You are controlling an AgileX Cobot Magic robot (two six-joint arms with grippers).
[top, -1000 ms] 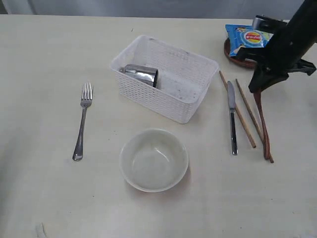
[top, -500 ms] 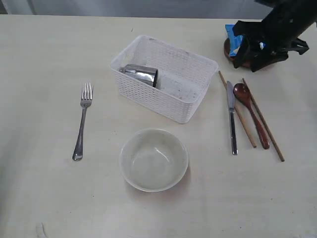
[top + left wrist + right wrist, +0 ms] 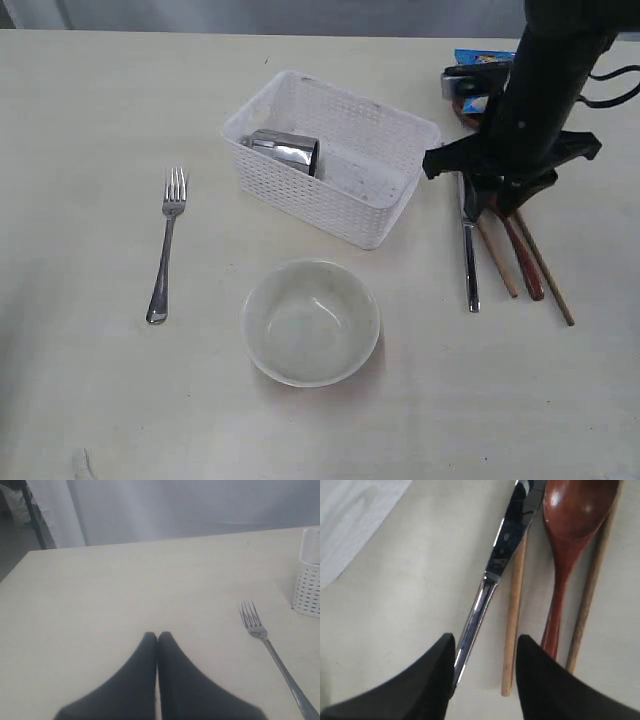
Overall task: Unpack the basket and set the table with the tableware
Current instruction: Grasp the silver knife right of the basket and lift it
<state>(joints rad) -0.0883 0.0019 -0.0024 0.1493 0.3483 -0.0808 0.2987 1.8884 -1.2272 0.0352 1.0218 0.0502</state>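
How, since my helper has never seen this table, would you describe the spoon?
Find the white basket; look just right of it in the exterior view. The spoon sits between two wooden chopsticks, the only glossy reddish-brown piece with a rounded scoop.

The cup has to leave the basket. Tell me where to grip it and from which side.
Take the steel cup across its round body, coming straight down from above: it lies on its side against a wall of the basket, so the lattice sides likely block any sideways approach.
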